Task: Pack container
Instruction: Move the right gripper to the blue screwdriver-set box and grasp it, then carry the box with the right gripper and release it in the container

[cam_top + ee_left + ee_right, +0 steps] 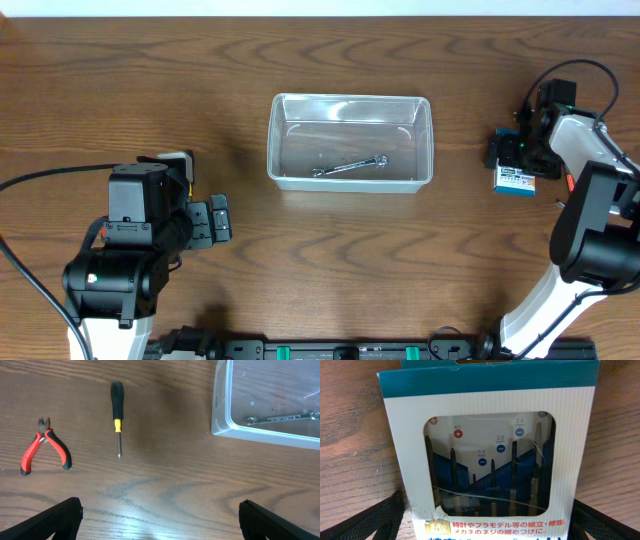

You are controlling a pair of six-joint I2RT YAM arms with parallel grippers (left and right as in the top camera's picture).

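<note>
1. Wood-grain counter (120, 90) carries everything.
2. Box (490, 405) at right reads "#0", "1.4 mm", "2.0 mm", "2.4 mm", plus Japanese text.
3. Container (350, 183), clear with rounded corners and a rim, sits mid-counter and holds a wrench (349, 165).
4. Left claw (160, 504) gapes open over bare wood.
5. Right claw (486, 502) stands open, straddling the box.

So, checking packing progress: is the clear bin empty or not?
Not empty. One silver wrench lies flat on the floor of the container; nothing else shows inside.

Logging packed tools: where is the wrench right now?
In the overhead view's centre, the wrench lies inside the clear container, toward its near wall.
</note>
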